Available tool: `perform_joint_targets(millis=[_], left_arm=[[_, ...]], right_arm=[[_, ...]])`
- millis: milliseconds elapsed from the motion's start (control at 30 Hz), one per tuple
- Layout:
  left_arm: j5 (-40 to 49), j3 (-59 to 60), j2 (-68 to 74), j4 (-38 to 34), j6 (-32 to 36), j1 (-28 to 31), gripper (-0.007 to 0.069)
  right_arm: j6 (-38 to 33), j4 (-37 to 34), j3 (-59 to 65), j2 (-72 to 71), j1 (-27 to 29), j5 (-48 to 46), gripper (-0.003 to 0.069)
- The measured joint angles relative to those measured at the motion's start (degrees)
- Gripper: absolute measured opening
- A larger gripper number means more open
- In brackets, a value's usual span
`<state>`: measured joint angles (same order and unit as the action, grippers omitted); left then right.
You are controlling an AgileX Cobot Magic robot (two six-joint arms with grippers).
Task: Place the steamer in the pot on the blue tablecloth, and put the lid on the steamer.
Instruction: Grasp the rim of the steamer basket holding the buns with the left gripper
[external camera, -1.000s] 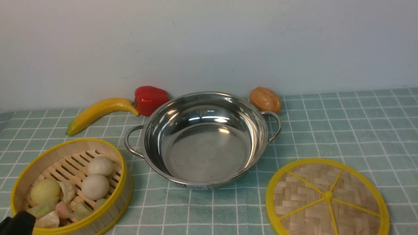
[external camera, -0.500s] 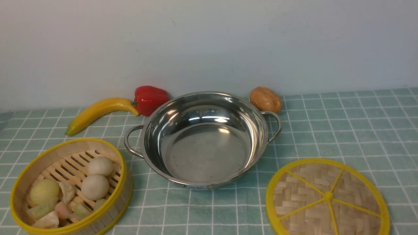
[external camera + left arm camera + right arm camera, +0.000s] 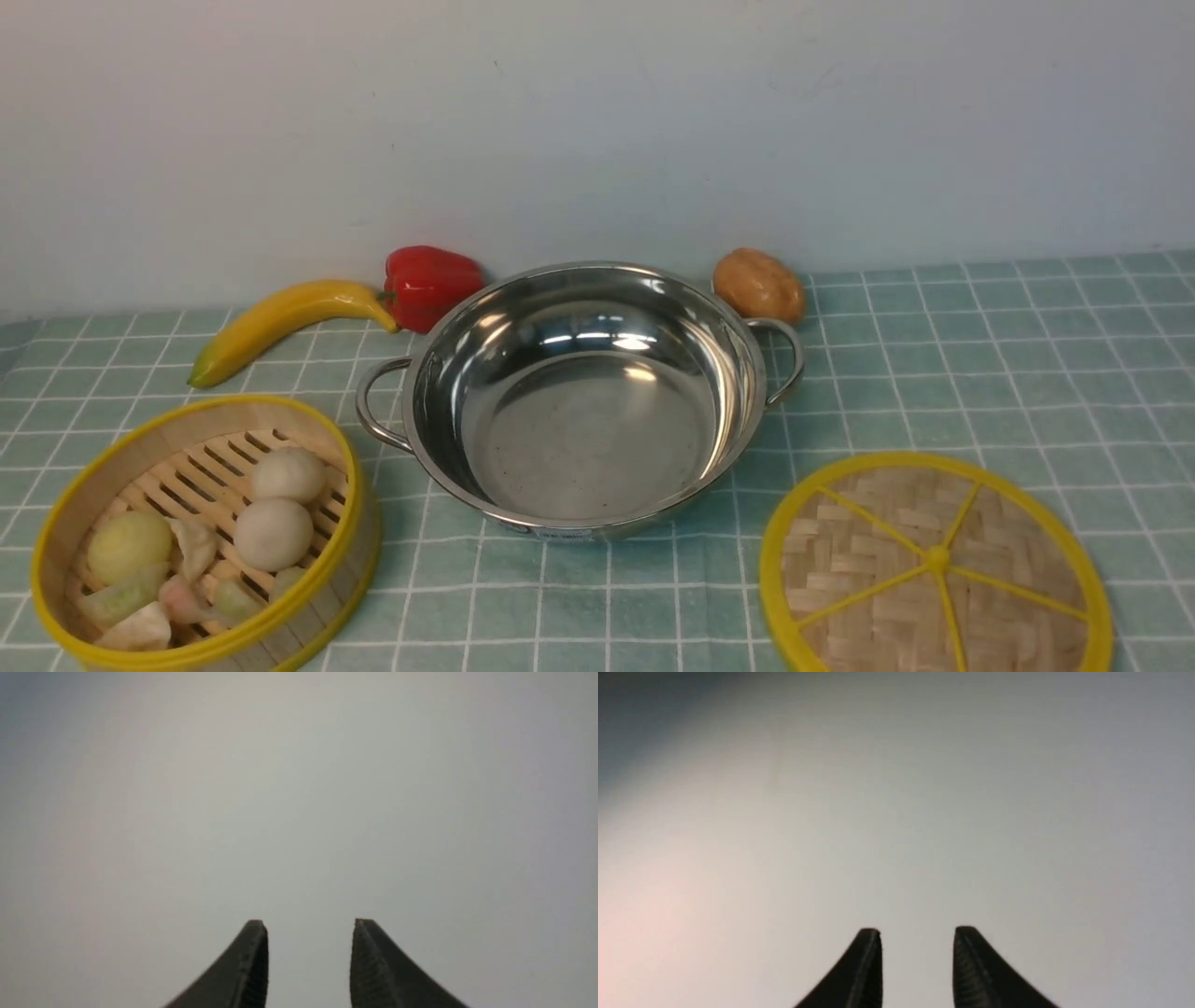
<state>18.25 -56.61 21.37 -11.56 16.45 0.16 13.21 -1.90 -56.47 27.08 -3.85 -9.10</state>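
**Step one not even started, both tools open and empty**

Neither arm showed in the front view. In the wrist views the left tool (image 3: 309,923) had its jaws apart with nothing between them, pointed at a blank wall, and the right tool (image 3: 917,929) looked the same.

The steamer (image 3: 177,437) sat on the blue tablecloth (image 3: 980,373) at the near left with its buns inside. It was near the pot (image 3: 579,467), which stood empty in the middle. The lid (image 3: 936,560) lay flat at the near right, apart from the pot. A banana (image 3: 280,322), a red pepper (image 3: 428,280) and a potato (image 3: 758,285) were lined up behind.

My read was that fetching the steamer was the step in hand. The left tool was on that side, so I'd have it come down over the steamer's wall and pinch it. It'd need to lift level so the buns stayed put, clear the pot's rim, then lower it in centred. The fit looked snug, so an off-centre drop could've hung up on the rim. After that, the lid looked like the right tool's job.
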Motion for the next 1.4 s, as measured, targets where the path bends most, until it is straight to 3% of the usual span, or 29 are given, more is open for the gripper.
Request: perform_joint_targets(millis=[33,67,100,133,200,233,267,333,467,633,767,867,900,967,1067,1200,1400], left_arm=[[2.16,-1.06,0.52,0.77,-0.16,0.00,0.0243],[9.18,-4.67,4.61,5.03,-2.92,0.00,0.0243],[13.88,-6.07,7.08,7.84,-5.49,0.06,0.0243],[13.88,-6.38,7.59,8.60,-6.26,0.06,0.0243],[26.50,-8.69,13.73,20.78,-18.49,0.66,0.0243],[26.50,-8.69,13.73,20.78,-18.49,0.66,0.0243],[34.25,-8.88,17.43,29.98,-27.52,1.14,0.0243],[42.88,-8.88,23.08,39.26,-36.30,1.30,0.0243],[49.38,-8.88,31.06,45.90,-41.51,1.41,0.0243],[48.14,-8.95,38.38,45.01,-41.84,1.97,0.0243],[44.98,-8.99,44.41,39.75,-39.74,6.56,0.0243],[40.92,-8.99,51.21,26.53,-32.30,17.43,0.0240],[40.51,-8.99,51.58,25.60,-30.35,18.06,0.0239],[39.40,-8.99,55.78,13.93,-20.97,25.25,0.0239],[39.03,-8.99,60.85,4.56,-8.32,31.54,0.0239],[37.92,-8.99,64.84,1.07,-1.16,32.53,0.0241],[34.52,-8.99,70.06,0.23,1.65,29.66,0.0243]], right_arm=[[0.10,0.13,-1.22,0.71,0.00,-3.29,0.0240],[0.50,0.38,-4.84,6.07,0.00,-15.97,0.0240],[0.65,0.38,-6.78,9.35,0.00,-23.00,0.0240],[0.65,0.38,-7.11,9.98,0.00,-23.00,0.0240],[0.60,0.38,-9.40,17.66,0.00,-37.18,0.0240],[0.60,0.38,-9.46,18.22,0.00,-38.84,0.0240],[-0.11,0.16,-9.65,21.88,0.00,-44.18,0.0240],[-2.23,-1.02,-9.78,27.25,0.00,-50.41,0.0240],[-7.22,-4.91,-9.85,33.88,0.00,-55.95,0.0240],[-13.94,-10.94,-9.85,38.57,0.00,-57.30,0.0240],[-17.44,-14.70,-9.85,39.94,0.00,-57.35,0.0240],[-19.09,-16.24,-9.85,40.15,0.00,-57.35,0.0240],[-19.08,-16.29,-9.85,40.15,0.00,-57.35,0.0240],[-19.29,-16.76,-9.85,40.15,0.00,-57.35,0.0240],[-19.44,-17.69,-9.85,40.15,0.00,-57.35,0.0240],[-19.50,-18.95,-9.85,40.15,0.00,-57.35,0.0240],[-21.30,-21.26,-9.85,40.15,0.00,-57.35,0.0240]])
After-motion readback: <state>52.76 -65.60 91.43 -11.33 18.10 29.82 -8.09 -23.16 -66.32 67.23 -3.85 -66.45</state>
